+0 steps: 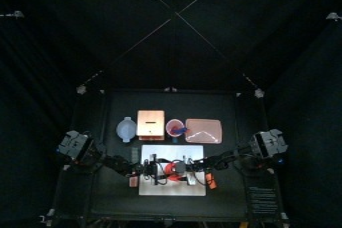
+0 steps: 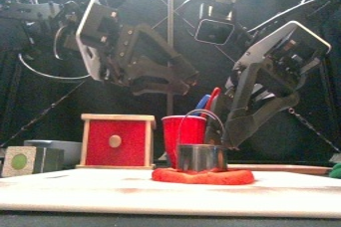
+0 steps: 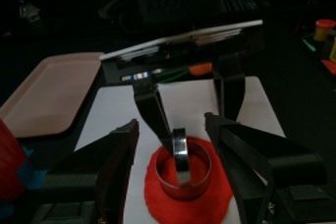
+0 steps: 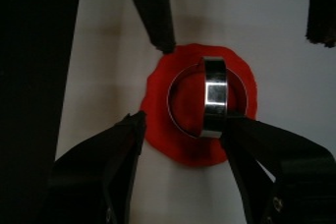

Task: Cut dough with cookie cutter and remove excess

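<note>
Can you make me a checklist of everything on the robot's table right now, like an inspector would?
Surface: white mat on the black table; bare around the dough.
Job's things: red dough lies flat on the mat; a shiny metal ring cutter stands in it.
Clutter: red box, red cup holding pens, pale blue bowl and pink tray behind the mat.
Grippers: left gripper and right gripper, jaws open on either side of the cutter, holding nothing.
Cables: black cables loop behind the arms.
Surroundings: black curtains all round; no person seen.
</note>
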